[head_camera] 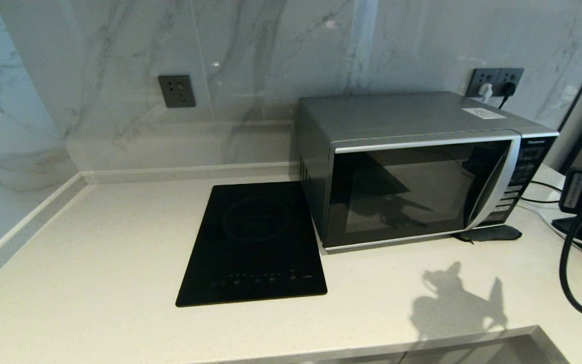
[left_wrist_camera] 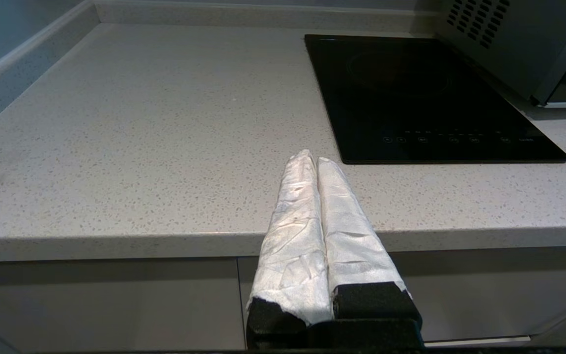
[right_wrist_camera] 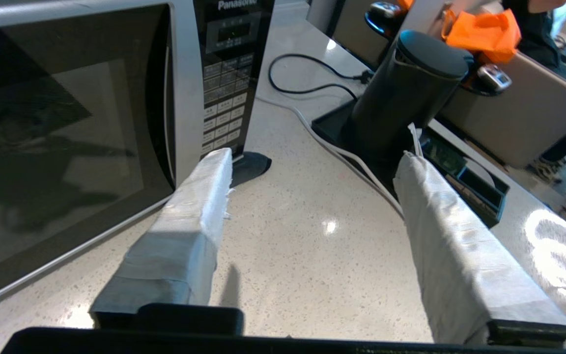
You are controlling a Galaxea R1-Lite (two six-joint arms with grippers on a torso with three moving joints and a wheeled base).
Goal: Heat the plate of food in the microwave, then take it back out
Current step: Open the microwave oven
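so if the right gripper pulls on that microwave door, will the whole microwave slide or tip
Probably neither. The microwave is a broad, boxy unit sitting flat on the countertop, so it looks heavy and stable. The speckled counter seems smooth, though, so a hard tug might shift it slightly. The right gripper is open beside the door, holding nothing.

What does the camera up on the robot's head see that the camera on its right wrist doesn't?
Only the head view shows the black cooktop, the wall sockets and the microwave's top. Only the right wrist view shows the right gripper's cloth-wrapped fingers spread apart over the counter, holding nothing, and a dark cylinder-shaped appliance. Both show the closed microwave, its button panel and the cords beside it. No plate of food appears in either.
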